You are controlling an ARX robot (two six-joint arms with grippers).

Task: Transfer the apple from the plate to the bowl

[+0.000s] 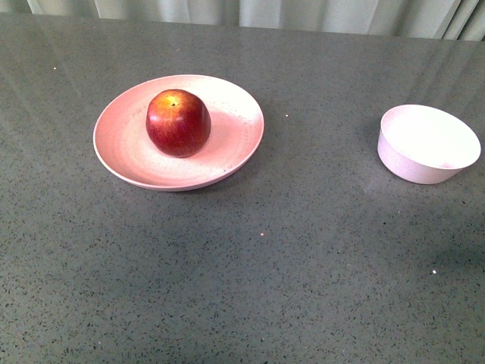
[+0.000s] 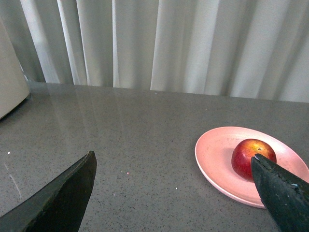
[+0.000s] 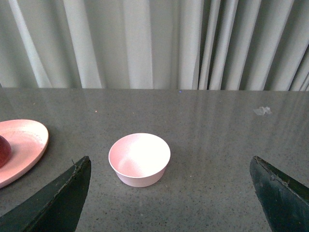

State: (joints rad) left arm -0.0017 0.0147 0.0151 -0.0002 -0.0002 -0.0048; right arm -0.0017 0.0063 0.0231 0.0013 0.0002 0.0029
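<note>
The dark-red apple (image 1: 178, 122) stands upright in the wide pale-pink plate (image 1: 235, 144) at the table's left. The small whitish-pink bowl (image 1: 428, 144) stands empty at the right. Neither arm shows in the front view. In the left wrist view my left gripper (image 2: 174, 166) is open and empty, short of the plate (image 2: 215, 154); one fingertip (image 2: 277, 186) overlaps the apple (image 2: 246, 157). In the right wrist view my right gripper (image 3: 169, 169) is open and empty, with the bowl (image 3: 139, 159) just ahead between its fingers and the plate's edge (image 3: 24, 140) at the side.
The grey speckled table (image 1: 265, 265) ends at pale curtains (image 2: 193, 43) behind. A whitish object (image 2: 9, 77) stands at the table's far left edge in the left wrist view. A small crumpled scrap (image 3: 262, 110) lies far behind the bowl.
</note>
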